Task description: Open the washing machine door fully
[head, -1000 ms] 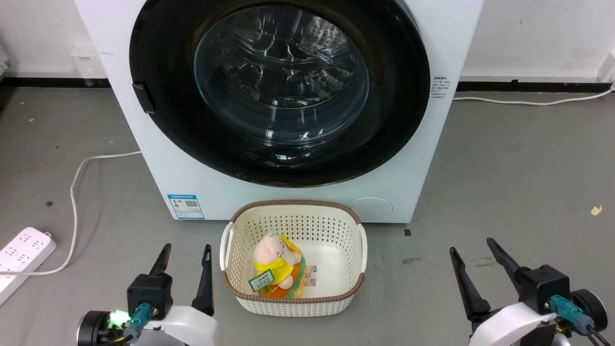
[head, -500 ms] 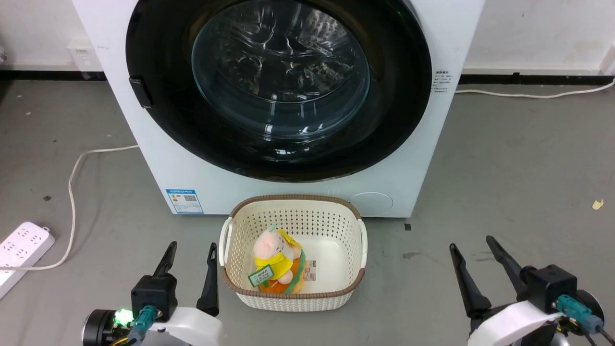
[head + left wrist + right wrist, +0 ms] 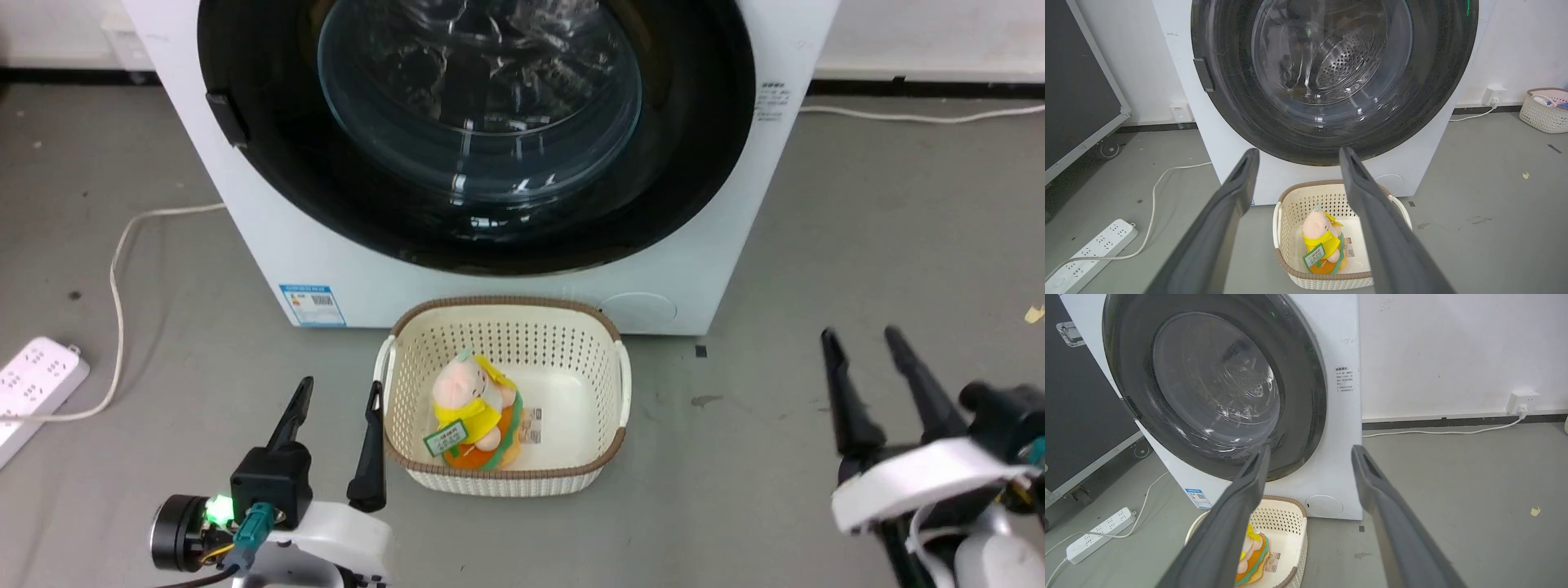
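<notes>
Nearest, lower left, left gripper (image 3: 341, 385): well above the grey floor (image 3: 122, 490), long dark fingers spread apart and empty, tips aimed forward.
Lower right, right gripper (image 3: 860, 333): raised a little higher, fingers likewise apart, holding and touching nothing.
Basket (image 3: 506, 483): cream, perforated, on the floor between the grippers, left wall lower than the left gripper's fingers; plush toy (image 3: 469, 404) inside.
Washing machine (image 3: 269, 245): white front-loader straight ahead, base just behind the basket's back rim.
Washing machine door (image 3: 694, 163): round glossy black ring around a glass bowl, apparently shut flush against the white front; small black tab (image 3: 227, 118) on its left edge, probably the handle.
Step in hand: approach, no contact yet.
Next move: likely a reach up to that tab, fingers hooked behind it, then a pull outward along the hinge's arc, clear of the basket.
</notes>
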